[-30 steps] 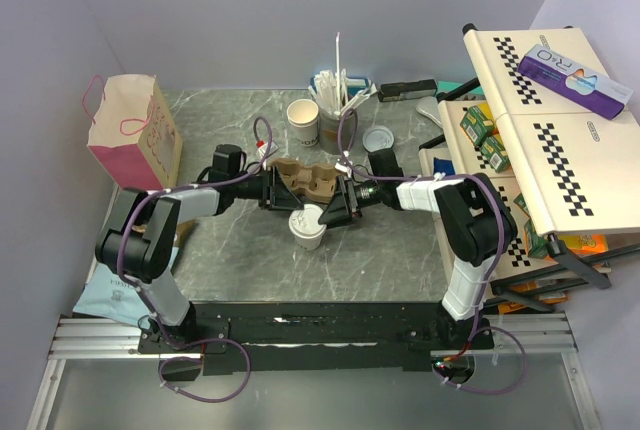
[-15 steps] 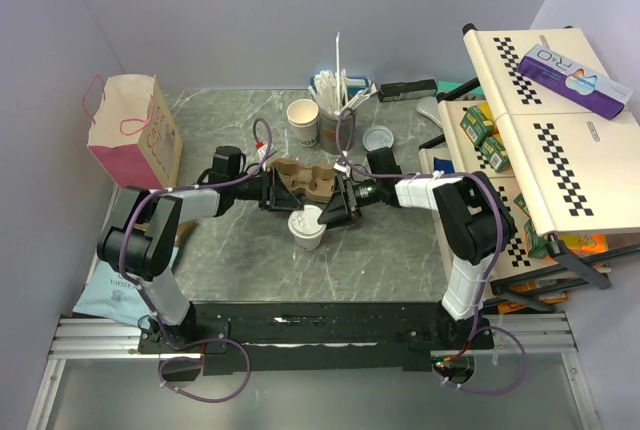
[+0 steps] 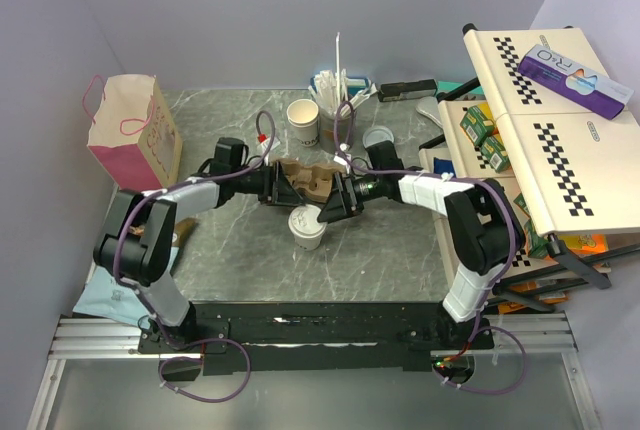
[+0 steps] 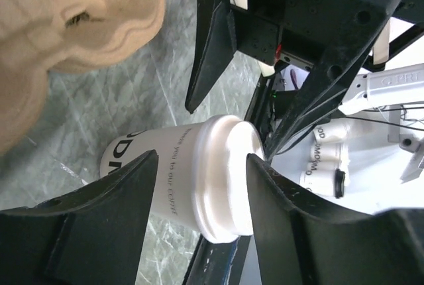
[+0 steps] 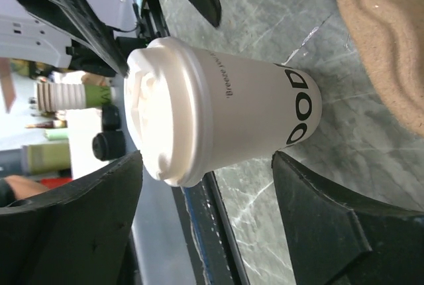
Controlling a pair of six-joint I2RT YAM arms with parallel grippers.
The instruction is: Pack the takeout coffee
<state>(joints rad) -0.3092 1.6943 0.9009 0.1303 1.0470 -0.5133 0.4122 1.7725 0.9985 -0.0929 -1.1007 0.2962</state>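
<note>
The takeout coffee (image 3: 306,226), a white paper cup with black lettering and a white lid on, stands upright on the marble table just in front of the brown cardboard tray (image 3: 305,178). My left gripper (image 3: 284,196) comes at it from the left and my right gripper (image 3: 331,209) from the right. The left wrist view has the cup (image 4: 199,179) between the spread fingers of the left gripper (image 4: 202,159). From the right wrist the cup (image 5: 218,113) sits just past the wide-apart fingers of the right gripper (image 5: 207,159). Both are open, and neither grips the cup.
Behind the tray stand an open paper cup (image 3: 303,120), a grey cup of straws and stirrers (image 3: 335,102) and a loose white lid (image 3: 379,137). A pink paper bag (image 3: 130,130) stands at the far left. A rack with checkered shelves (image 3: 540,120) lines the right side.
Both grippers have spread their fingers wider around the lidded cup. Both arms have shifted slightly away from the near edge. The cup has stayed where it was.
</note>
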